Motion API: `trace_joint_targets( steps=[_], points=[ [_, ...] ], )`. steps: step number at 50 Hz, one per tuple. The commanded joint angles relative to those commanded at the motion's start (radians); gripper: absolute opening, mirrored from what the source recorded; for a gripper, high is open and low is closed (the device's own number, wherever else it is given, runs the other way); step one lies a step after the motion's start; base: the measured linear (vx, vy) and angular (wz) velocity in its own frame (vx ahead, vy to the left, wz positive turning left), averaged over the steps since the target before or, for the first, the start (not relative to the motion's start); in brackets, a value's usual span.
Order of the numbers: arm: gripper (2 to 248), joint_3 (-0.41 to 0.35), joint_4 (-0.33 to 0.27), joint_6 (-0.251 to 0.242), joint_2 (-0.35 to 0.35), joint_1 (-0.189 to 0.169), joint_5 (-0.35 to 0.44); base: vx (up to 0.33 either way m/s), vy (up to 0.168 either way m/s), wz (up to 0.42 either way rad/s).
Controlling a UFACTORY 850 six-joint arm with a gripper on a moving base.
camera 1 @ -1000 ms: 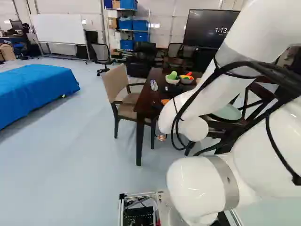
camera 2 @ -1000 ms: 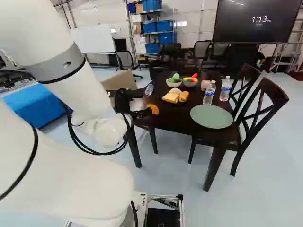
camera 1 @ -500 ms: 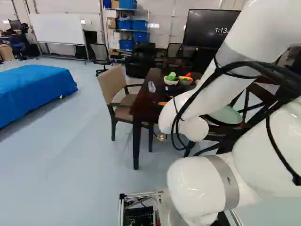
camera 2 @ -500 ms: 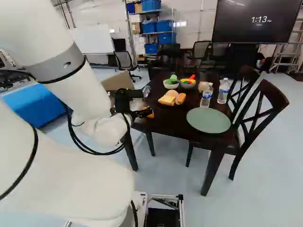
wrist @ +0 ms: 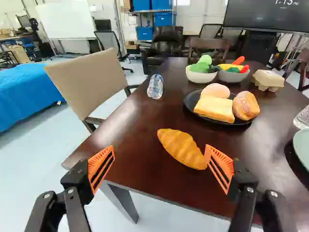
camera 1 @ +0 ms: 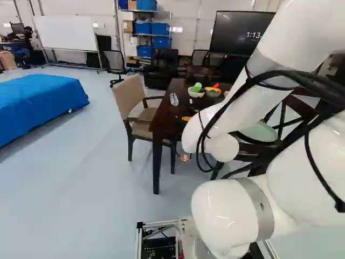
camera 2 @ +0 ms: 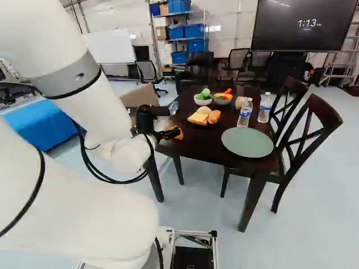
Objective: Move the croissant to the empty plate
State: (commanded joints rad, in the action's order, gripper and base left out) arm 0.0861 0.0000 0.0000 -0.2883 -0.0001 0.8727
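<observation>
Base (camera 2: 215,252) has moved closer to table (wrist: 130,145). Gripper (wrist: 160,150) jaws wide apart, croissant (wrist: 182,149) at one o'clock, ungripped. Grasp likely next; empty plate (camera 2: 247,143) around three.

In the right base view the gripper (camera 2: 169,134) is small and dark, its two fingers hard to tell apart, and it hides part of the croissant (camera 2: 179,135) at its tips. In the left base view the arm (camera 1: 226,105) covers most of both — and part of the green plate (camera 1: 261,131). Ahead and right of the gripper, the wrist view's edge cuts off that plate (and a bottle (wrist: 302,119) just beyond it). Far ahead, the screen (wrist: 270,18) is cut off too.
</observation>
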Motion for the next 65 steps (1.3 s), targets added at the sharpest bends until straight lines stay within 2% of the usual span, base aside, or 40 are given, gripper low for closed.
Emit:
trace_joint_targets(
  steps=[10, 32, 55, 65],
  points=[
    [247, 0.024, 0.000, 0.000, 0.001, -0.013, 0.000, 0.000, 0.000, 0.000],
    [247, 0.134, -0.012, 0.000, 0.064, -0.051, -0.025, 0.000, 0.000, 0.000],
    [247, 0.255, -0.147, 0.000, 0.135, -0.052, -0.201, 0.000, 0.000, 0.000],
    [247, 0.303, -0.217, 0.000, 0.160, -0.064, -0.282, 0.000, 0.000, 0.000]
  ],
)
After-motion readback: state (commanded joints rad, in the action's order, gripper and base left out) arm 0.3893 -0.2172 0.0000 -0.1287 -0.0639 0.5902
